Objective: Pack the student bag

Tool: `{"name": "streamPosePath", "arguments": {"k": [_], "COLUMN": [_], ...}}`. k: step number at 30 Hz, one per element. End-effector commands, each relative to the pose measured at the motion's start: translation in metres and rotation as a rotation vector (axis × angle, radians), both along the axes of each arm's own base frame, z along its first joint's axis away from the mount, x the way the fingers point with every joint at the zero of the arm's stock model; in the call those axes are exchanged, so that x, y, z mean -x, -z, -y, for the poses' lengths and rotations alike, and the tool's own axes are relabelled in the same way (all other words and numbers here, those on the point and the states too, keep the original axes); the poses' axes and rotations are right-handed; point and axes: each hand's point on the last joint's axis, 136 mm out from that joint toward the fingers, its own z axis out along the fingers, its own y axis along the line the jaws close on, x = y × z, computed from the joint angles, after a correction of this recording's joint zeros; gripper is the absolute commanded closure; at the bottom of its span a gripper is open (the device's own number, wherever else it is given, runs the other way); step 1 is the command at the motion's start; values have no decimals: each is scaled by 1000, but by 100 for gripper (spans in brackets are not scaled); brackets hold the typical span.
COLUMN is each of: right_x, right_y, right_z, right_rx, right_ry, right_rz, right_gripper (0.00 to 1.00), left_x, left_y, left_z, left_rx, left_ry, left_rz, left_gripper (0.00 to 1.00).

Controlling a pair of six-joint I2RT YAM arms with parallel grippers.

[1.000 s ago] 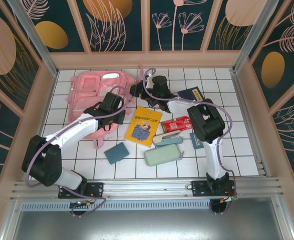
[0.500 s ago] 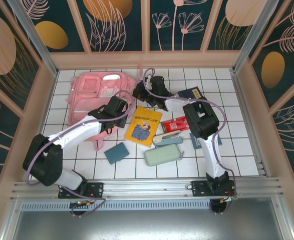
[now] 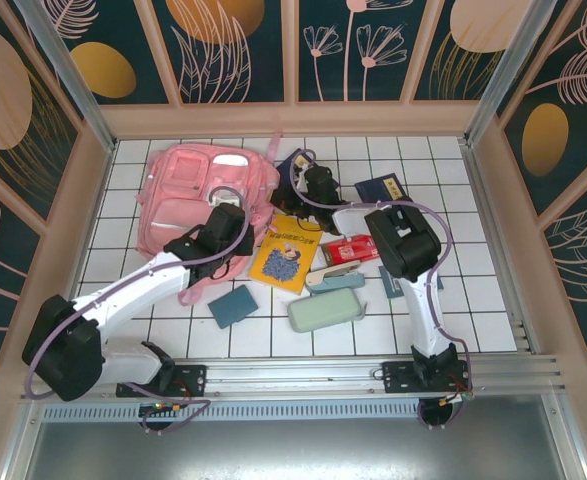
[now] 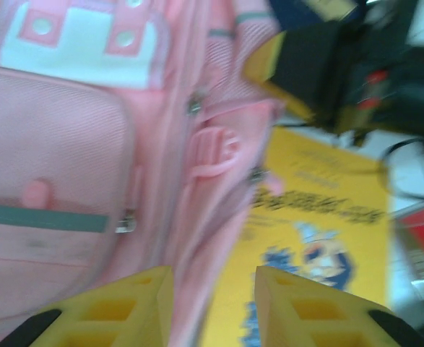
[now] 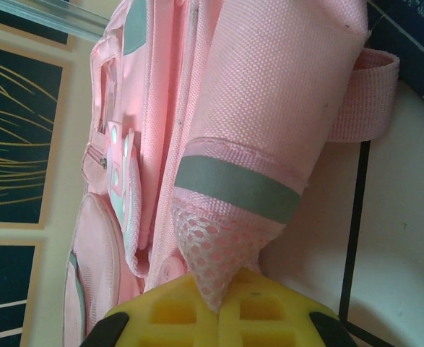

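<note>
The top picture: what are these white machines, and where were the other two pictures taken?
They are two robot arms bolted at the near edge of the table, seen from above. The other pictures come from a camera on each wrist; the yellow blocks are fingers. On the tiled table lie a pink student bag, a yellow book, a red pack, a green case and a blue notebook. The right gripper pinches the bag's mesh; the left gripper is open over the bag's edge, holding nothing.
</note>
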Motion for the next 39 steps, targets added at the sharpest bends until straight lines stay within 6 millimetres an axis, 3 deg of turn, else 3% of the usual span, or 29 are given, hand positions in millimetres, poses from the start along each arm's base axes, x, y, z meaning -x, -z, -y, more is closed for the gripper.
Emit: {"name": "streamPosePath", "arguments": {"k": [1,5,8,11,21,25,39], "right_x": [6,7,7,9,10,11,11], "right_y": [-56,-54,-55,-58,-61,-61,-58], "right_z": [-11,-8,-9,-9,-7,-9,-11], "right_rx": [-47,-40,-40,-34,-32,-34,-37], "right_ry": [-12,5,1,7,14,10,5], "right_rz": [121,119,122,131,137,136,127], "right_gripper": [100,100,100,100,100,100,100], "left_x": [0,3,-1,-9,-29,-34,-56], "left_y": [-12,-7,13,38,57,76,79], "left_z": [26,66,81,73,60,56,46], "left_rx": [204,274,280,212,121,91,97], "left_ry": [-80,-50,-87,-196,-335,-359,-390], "left_rz": [16,-24,-75,-122,-103,-132,-122], "left_gripper": [66,68,69,72,76,75,76]}}
